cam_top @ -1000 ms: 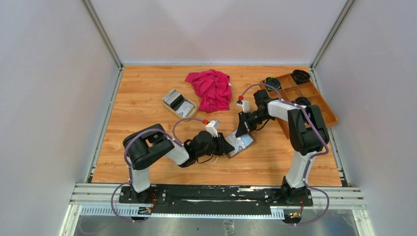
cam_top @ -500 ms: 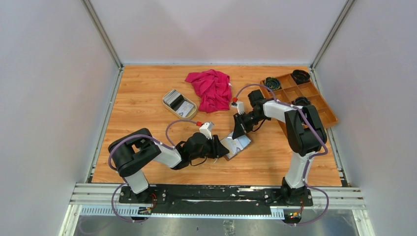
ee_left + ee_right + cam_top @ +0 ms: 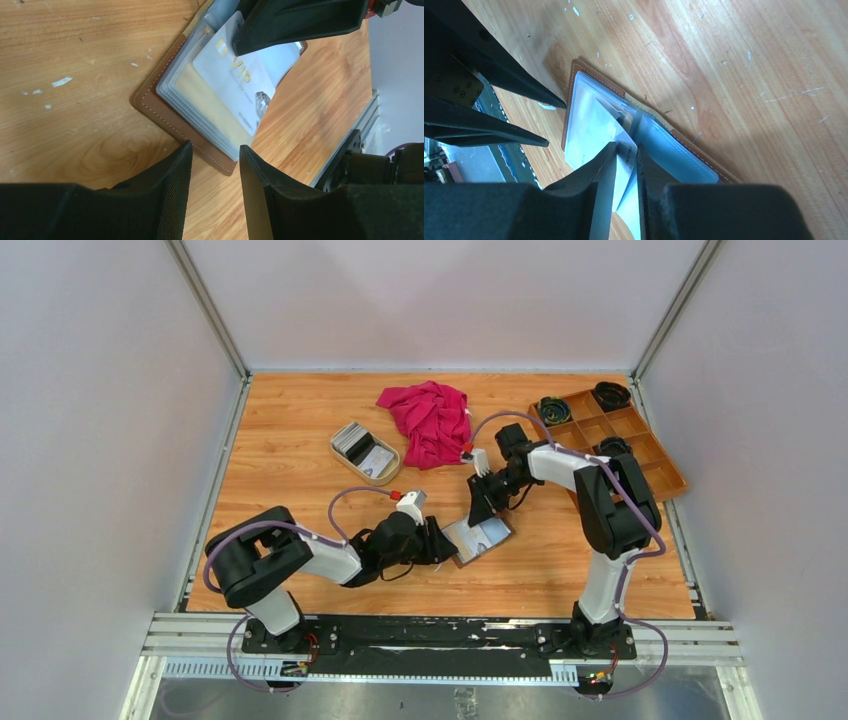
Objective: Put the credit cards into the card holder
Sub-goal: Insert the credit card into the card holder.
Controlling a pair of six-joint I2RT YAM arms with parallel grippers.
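The brown card holder (image 3: 480,539) lies open on the table, its clear sleeves up (image 3: 170,120) (image 3: 684,155). A white VIP credit card (image 3: 240,75) sits partly in a sleeve. My right gripper (image 3: 480,512) (image 3: 626,147) hangs over it, jaws parted a little, with that card (image 3: 628,161) loose in the narrow gap. My left gripper (image 3: 440,542) (image 3: 215,155) is open just left of the holder's near corner, the holder's brown edge showing between its fingers. More credit cards (image 3: 352,438) lie in the beige dish (image 3: 335,450).
A crumpled red cloth (image 3: 428,420) lies behind the holder. A wooden compartment tray (image 3: 640,455) with dark round items stands at the right rear. The left arm's own body stretches along the table's front left.
The left gripper opened, let go of the holder's edge and drew back left. The right gripper's jaws parted around the card. The holder and both grippers shifted slightly left.
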